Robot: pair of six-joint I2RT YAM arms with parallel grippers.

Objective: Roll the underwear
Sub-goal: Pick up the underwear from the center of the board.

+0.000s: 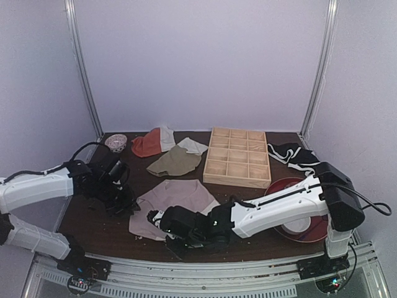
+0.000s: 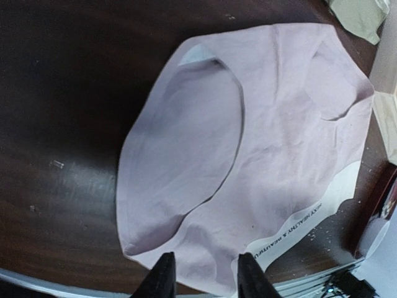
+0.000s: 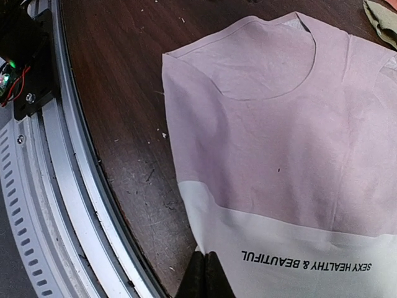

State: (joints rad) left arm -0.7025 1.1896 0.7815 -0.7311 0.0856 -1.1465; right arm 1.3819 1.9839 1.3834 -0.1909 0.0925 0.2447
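Observation:
The underwear (image 1: 177, 200) lies spread flat on the dark table near its front edge, mauve-pink with a white lettered waistband (image 3: 298, 248). My left gripper (image 2: 201, 273) stands open, its two fingers straddling the near edge of the underwear (image 2: 273, 124) beside the waistband (image 2: 322, 208); in the top view it (image 1: 127, 205) sits at the cloth's left side. My right gripper (image 3: 205, 273) is shut, its tips pinched on the waistband's corner, where the underwear (image 3: 279, 136) puckers toward them. From above it (image 1: 155, 218) is at the cloth's front-right corner.
A wooden compartment box (image 1: 237, 156) stands behind the underwear. An olive-green cloth (image 1: 173, 161), an orange-red and white cloth (image 1: 152, 143) and a small bowl (image 1: 116, 143) lie at the back left. A black and white cloth (image 1: 291, 155) and a red dish (image 1: 313, 228) are at the right. The metal rail (image 3: 56, 205) edges the table.

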